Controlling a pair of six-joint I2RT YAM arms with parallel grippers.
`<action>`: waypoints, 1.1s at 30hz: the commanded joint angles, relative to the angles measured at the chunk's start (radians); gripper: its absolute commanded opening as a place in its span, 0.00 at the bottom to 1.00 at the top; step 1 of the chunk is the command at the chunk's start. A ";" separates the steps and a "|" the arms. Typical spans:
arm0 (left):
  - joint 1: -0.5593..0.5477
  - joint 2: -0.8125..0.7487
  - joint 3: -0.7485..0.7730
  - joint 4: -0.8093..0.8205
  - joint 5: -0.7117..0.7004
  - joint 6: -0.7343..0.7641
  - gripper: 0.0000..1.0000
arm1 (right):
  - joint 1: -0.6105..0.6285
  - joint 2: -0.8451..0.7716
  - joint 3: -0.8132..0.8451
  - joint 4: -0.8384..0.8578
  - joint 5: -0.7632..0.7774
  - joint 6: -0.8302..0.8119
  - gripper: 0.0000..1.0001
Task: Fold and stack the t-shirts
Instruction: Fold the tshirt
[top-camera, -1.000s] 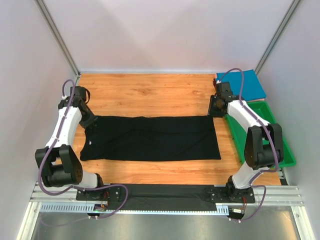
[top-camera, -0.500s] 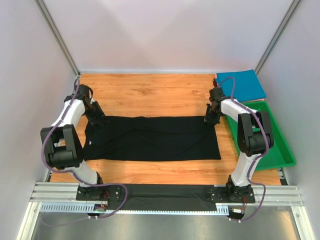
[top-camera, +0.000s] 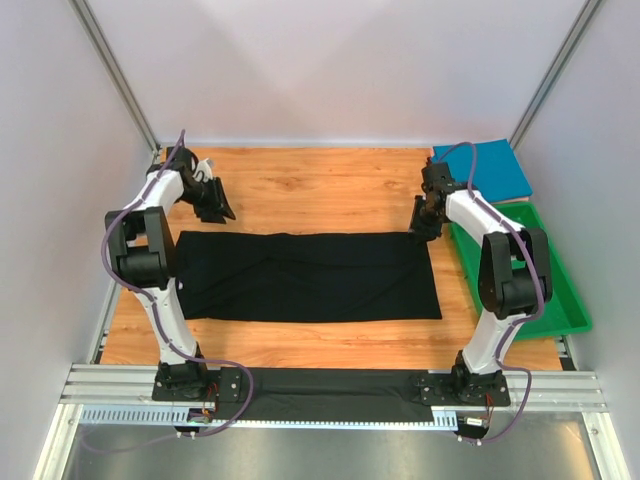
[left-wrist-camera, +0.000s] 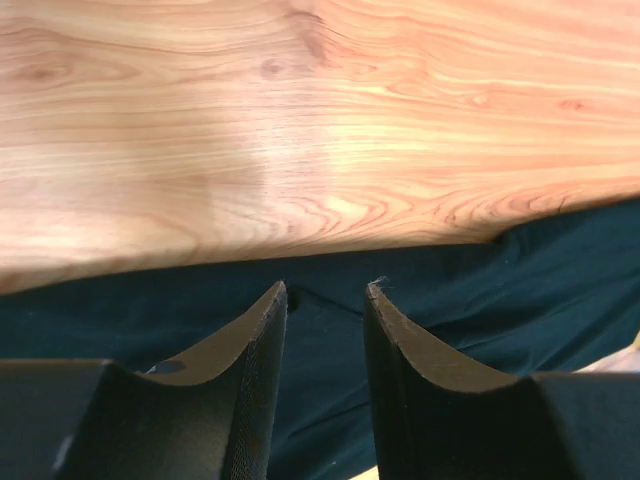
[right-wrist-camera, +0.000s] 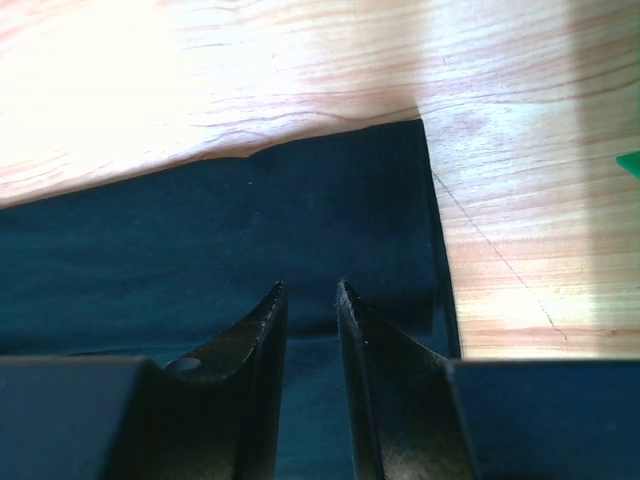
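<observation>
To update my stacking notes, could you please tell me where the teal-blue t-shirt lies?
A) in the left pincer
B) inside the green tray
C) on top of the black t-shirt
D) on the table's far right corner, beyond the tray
D: the teal-blue t-shirt lies flat on the far right corner of the table, beyond the green tray and apart from the black t-shirt.

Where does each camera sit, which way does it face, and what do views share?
Top external: above and behind the bases, facing down at the wooden table; both arms, left hand and right hand show.
Left wrist: on the left arm, facing down past its two dark fingers at an edge of the large black cloth t-shirt.
Right wrist: on the right arm, past its fingers at that shirt's corner.
Shared: all three show the shirt on wood.
</observation>
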 joint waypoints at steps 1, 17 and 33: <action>-0.019 0.020 0.045 -0.035 0.028 0.078 0.44 | 0.004 -0.052 0.037 -0.006 -0.023 0.018 0.29; -0.101 0.046 0.022 -0.060 -0.156 0.074 0.34 | 0.004 -0.034 0.103 -0.036 -0.021 0.003 0.30; -0.115 0.010 0.016 -0.080 -0.282 0.066 0.36 | 0.004 -0.021 0.106 -0.029 -0.029 0.006 0.31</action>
